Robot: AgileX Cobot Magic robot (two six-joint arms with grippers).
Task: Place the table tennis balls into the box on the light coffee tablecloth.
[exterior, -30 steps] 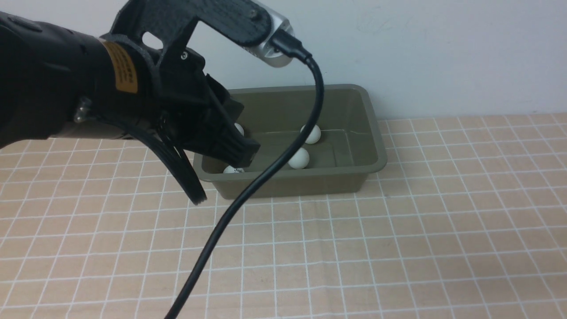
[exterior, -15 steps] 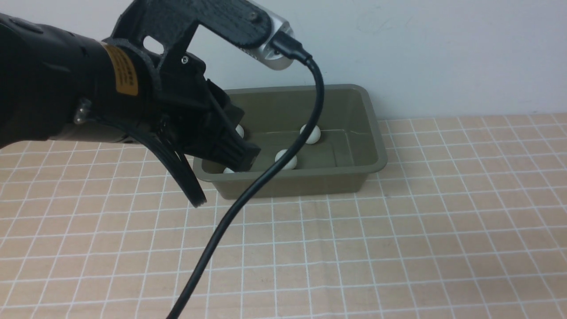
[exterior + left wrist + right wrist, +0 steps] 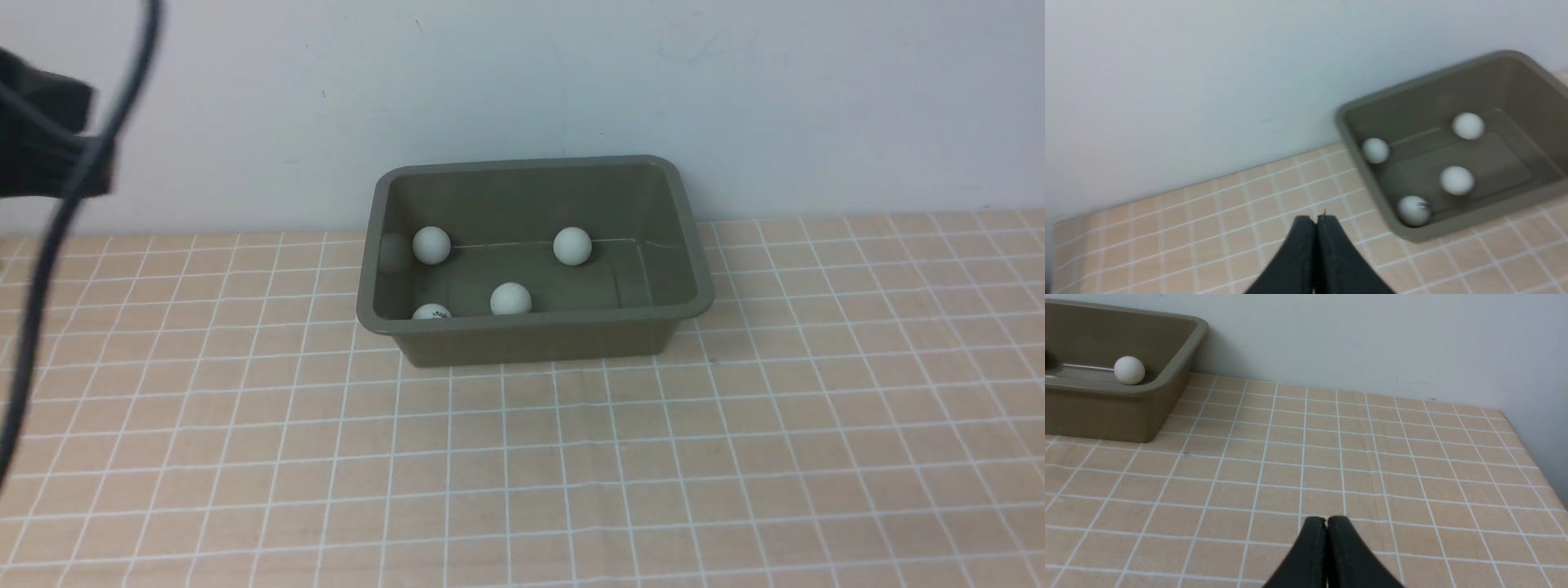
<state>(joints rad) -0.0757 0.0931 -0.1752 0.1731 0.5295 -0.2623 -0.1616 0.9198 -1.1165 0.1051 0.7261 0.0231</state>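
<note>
Both hands, left (image 3: 1319, 232) and right (image 3: 1327, 535), closed on nothing; table tennis balls (image 3: 511, 299) inside box (image 3: 531, 343) on light coffee tablecloth (image 3: 571, 474), probably feather-light, stiff-shelled, prone to rolling, best pinched gently across the middle.

The box (image 3: 535, 327)'s front wall hides part of 1 marked ball (image 3: 431, 312).
</note>
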